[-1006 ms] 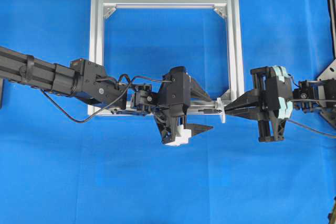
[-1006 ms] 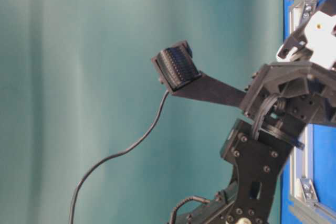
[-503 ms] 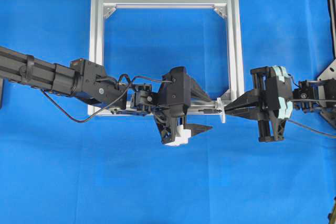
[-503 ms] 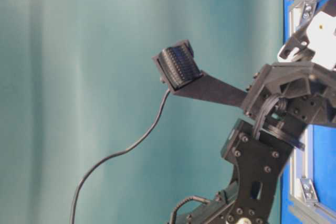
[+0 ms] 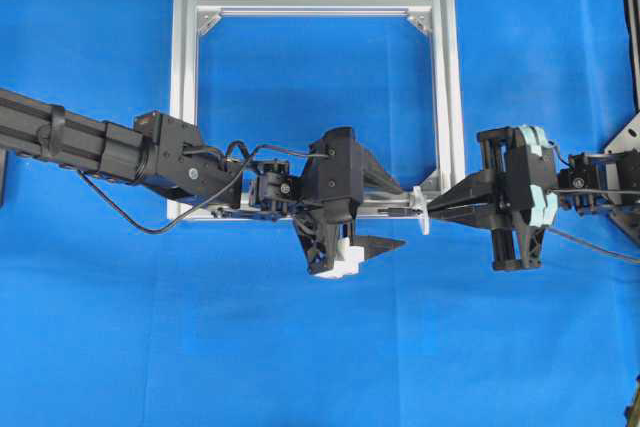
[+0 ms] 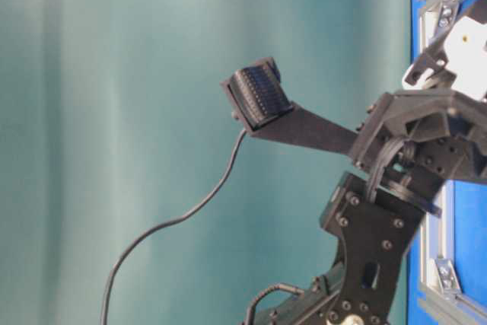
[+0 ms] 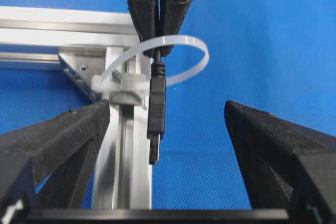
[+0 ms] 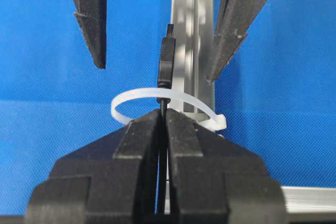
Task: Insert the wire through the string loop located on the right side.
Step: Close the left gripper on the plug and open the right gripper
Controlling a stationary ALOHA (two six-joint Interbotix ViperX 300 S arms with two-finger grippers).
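Nothing's shifted since a second ago: right gripper pinches the limp wire behind its stiff plug, already through the string loop at frame's 5 o'clock; left gripper wide open.

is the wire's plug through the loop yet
Through: the wire plug has passed the string loop, pinched behind it by the shut right gripper; left gripper open.

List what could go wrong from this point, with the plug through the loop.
1. The right gripper pinches only the thin wire behind the plug; it may slip and fall back out of the string loop.
2. The left gripper is open around the plug; closing off-centre could knock it aside.
3. Pulling could drag the loop along the frame.
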